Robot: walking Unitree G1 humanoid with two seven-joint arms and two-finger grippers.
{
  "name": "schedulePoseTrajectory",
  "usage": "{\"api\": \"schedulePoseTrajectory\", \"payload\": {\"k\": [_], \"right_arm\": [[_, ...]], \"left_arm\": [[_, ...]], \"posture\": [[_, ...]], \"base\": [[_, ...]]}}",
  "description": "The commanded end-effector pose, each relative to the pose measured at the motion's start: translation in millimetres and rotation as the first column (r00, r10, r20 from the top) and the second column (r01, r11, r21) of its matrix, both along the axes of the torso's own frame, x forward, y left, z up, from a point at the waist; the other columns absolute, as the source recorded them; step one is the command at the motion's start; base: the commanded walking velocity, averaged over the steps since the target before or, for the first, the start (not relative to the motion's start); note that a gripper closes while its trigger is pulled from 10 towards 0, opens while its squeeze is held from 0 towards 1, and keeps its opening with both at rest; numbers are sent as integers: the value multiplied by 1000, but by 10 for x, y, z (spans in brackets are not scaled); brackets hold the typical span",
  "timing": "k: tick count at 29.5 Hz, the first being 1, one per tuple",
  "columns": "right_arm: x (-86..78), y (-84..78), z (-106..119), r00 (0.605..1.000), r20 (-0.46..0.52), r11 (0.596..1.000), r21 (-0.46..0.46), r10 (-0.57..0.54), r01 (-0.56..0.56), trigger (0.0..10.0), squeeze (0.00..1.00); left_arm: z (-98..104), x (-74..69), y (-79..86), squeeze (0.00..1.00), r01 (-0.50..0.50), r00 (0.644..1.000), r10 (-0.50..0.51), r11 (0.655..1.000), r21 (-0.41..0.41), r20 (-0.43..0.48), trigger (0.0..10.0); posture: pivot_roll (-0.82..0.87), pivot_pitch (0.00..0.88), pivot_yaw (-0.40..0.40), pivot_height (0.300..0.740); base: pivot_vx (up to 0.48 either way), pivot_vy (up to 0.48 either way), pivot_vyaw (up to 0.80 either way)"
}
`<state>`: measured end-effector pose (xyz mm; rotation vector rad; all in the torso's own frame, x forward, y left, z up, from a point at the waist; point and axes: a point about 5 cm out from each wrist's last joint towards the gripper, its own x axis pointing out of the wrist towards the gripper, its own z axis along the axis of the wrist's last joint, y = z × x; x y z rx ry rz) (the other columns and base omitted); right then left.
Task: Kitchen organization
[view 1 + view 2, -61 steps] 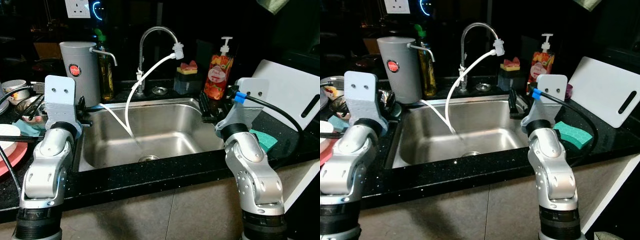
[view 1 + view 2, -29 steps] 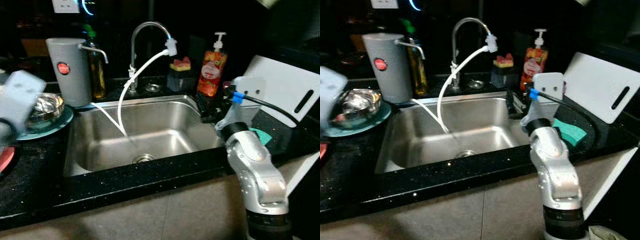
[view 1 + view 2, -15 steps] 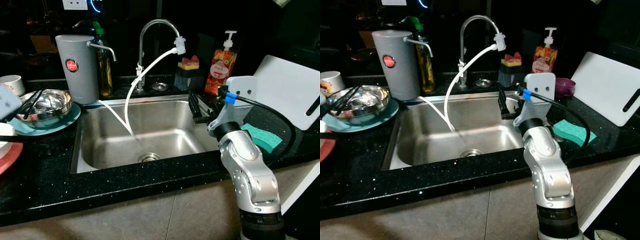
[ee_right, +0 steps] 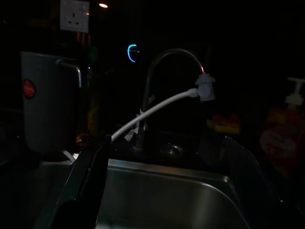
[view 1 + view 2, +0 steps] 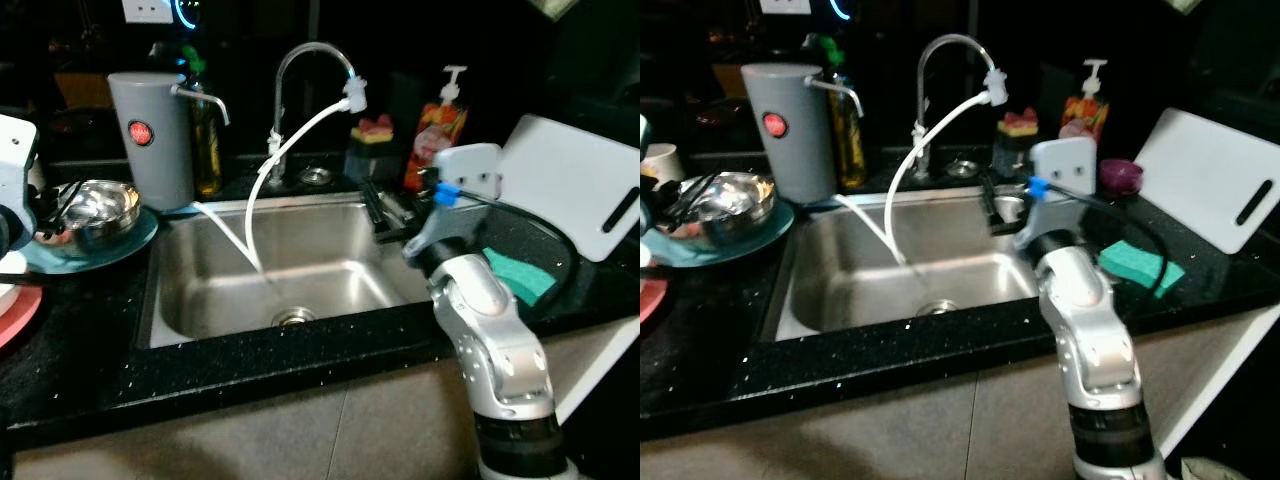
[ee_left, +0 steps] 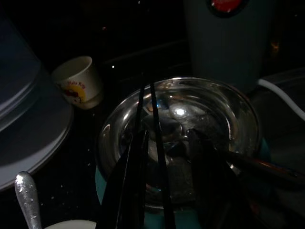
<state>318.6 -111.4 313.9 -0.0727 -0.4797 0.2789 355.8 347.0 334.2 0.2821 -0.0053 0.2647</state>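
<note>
Left gripper (image 6: 167,191) open over steel bowl (image 6: 178,138), chopsticks (image 6: 147,143) inside.

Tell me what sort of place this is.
A home kitchen, most likely: a steel sink with a curved faucet set in a black counter, a soap dispenser behind, and a metal bowl waiting nearby.

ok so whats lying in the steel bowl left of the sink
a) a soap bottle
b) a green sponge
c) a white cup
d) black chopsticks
d: black chopsticks rest across the steel bowl, which sits on a teal plate beside the sink.
</note>
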Motion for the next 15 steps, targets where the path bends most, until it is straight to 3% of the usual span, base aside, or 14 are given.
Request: {"api": "schedulePoseTrajectory", "payload": {"k": [1,2,3,5,6,9,14,15], "right_arm": [[-10,26,56,1000,28,1000,-4,4,-4,10000,0],[-10,26,56,1000,28,1000,-4,4,-4,10000,0],[-11,27,60,1000,28,1000,1,1,-1,10000,0],[-11,27,60,1000,28,1000,1,1,-1,10000,0],[-12,27,65,1000,29,1000,4,-1,1,10000,0],[-33,11,88,999,32,1000,5,-2,2,10000,0],[-49,-12,97,999,34,1000,4,-3,2,10000,0],[-56,-21,93,999,32,1000,5,-4,4,10000,0]], "left_arm": [[16,11,62,27,-31,999,31,999,-8,-15,10000],[16,11,62,27,-31,999,31,999,-8,-15,10000],[33,14,83,439,-43,999,42,999,-28,-14,10000],[33,14,83,439,-43,999,42,999,-28,-14,10000],[38,14,103,1000,-56,998,55,997,-47,-16,10000],[-18,-9,212,1000,-137,990,134,988,-74,-41,10000],[-51,-30,281,1000,-174,984,169,979,-107,-54,10000],[-65,-44,308,0,-183,982,178,976,-117,-58,10000]], "posture": [[135,38,-68,740],[135,38,-68,740],[133,42,-64,740],[133,42,-64,740],[131,48,-61,740],[120,74,-50,740],[112,91,-48,740],[110,96,-48,740]], "base": [[0,0,0],[0,0,0],[0,0,0],[0,0,0],[0,0,0],[0,0,0],[0,0,0],[0,0,0]]}}
